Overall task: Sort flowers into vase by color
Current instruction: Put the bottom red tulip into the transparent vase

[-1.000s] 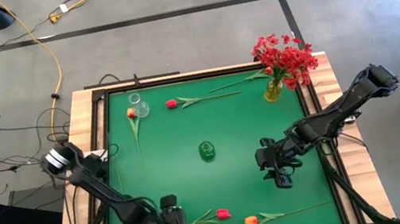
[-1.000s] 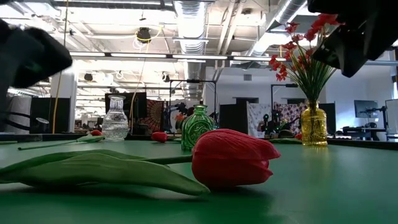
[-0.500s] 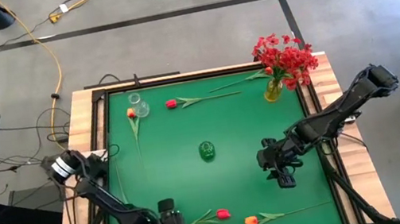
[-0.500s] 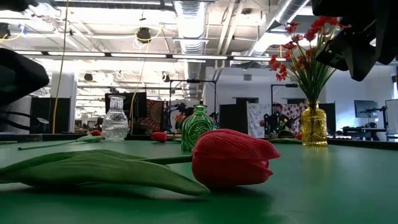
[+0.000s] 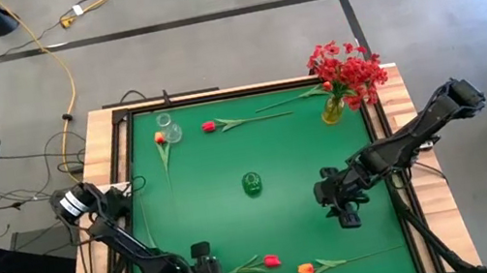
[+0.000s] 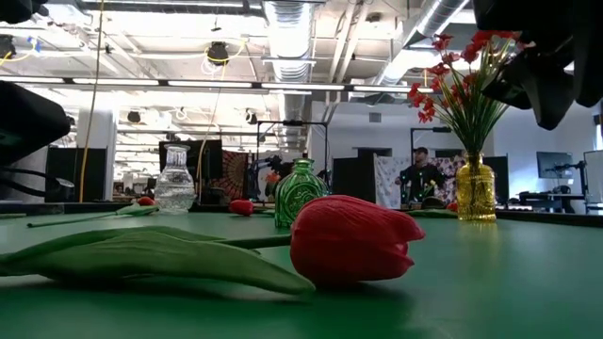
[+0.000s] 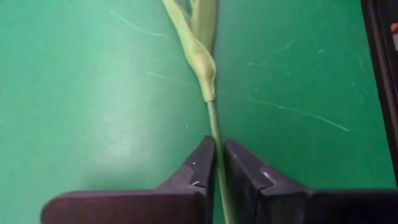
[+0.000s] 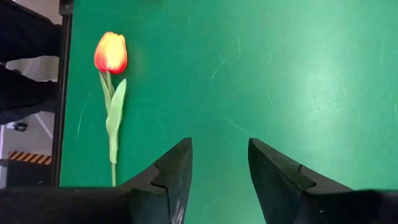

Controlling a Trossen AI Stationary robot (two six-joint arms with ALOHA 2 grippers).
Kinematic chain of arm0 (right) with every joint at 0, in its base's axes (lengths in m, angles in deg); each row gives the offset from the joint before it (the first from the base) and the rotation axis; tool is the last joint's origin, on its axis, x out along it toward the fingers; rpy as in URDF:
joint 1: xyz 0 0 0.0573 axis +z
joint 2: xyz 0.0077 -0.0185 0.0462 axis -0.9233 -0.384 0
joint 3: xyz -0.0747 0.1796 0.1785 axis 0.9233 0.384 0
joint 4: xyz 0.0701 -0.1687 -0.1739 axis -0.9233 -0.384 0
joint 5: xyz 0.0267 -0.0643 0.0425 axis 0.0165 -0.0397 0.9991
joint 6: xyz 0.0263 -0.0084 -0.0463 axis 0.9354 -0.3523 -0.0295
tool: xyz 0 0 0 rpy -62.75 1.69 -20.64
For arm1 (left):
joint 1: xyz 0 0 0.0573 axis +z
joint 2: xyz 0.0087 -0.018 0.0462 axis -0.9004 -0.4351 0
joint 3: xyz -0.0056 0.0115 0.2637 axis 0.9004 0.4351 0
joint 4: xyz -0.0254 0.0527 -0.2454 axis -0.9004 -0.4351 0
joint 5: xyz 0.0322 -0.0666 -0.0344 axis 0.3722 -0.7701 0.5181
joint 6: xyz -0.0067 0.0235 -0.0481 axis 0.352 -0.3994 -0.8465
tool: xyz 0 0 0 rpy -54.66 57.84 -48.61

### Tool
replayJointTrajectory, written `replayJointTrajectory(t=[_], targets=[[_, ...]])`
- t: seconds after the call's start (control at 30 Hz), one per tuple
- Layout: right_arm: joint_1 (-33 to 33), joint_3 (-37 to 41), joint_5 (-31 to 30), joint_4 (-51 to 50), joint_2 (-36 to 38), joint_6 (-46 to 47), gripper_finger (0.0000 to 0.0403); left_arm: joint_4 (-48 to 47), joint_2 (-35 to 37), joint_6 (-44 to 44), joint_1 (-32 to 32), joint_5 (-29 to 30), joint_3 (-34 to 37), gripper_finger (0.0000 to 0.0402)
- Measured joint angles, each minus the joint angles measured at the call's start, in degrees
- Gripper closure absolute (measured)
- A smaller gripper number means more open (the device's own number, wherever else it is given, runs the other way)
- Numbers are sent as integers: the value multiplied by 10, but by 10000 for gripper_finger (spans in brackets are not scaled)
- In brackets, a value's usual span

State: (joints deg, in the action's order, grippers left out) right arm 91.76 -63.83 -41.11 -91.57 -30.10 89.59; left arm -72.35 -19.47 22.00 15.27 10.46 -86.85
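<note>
Tulip stem pinched in left hand; its bloom still on.

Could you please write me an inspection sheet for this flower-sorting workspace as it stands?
Surface: green mat in a wooden frame.
Job's things: red tulip and orange tulip at the near edge; red blossoms in the yellow vase; green vase and clear vase empty.
Clutter: nothing seen.
Grippers: left gripper shut on the red tulip's stem; right gripper open above the mat.
Cables: yellow cable on the floor.
Surroundings: a person in the room beyond.
</note>
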Motion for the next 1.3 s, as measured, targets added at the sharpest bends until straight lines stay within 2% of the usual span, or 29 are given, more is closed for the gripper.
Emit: replayJointTrajectory(t=[0.3, 0.57, 0.93, 1.1, 1.23, 1.3], targets=[[0, 0, 0, -13, 0, 0, 227, 6, 9, -56, 15, 0, 1, 401], [-1, 0, 0, -13, 0, 0, 228, 12, 77, 28, 74, 32, -17, 401], [-1, 0, -10, 1, 0, 0, 228, 9, 267, 157, 177, 88, -17, 401], [-5, 0, -45, 58, 0, 0, 228, 9, 359, 204, 213, 138, -17, 401], [-19, 0, -58, 108, 0, 12, 228, 10, 425, 283, 239, 177, -18, 401], [-29, 0, -60, 127, 0, 29, 228, 9, 454, 326, 263, 177, -18, 401]])
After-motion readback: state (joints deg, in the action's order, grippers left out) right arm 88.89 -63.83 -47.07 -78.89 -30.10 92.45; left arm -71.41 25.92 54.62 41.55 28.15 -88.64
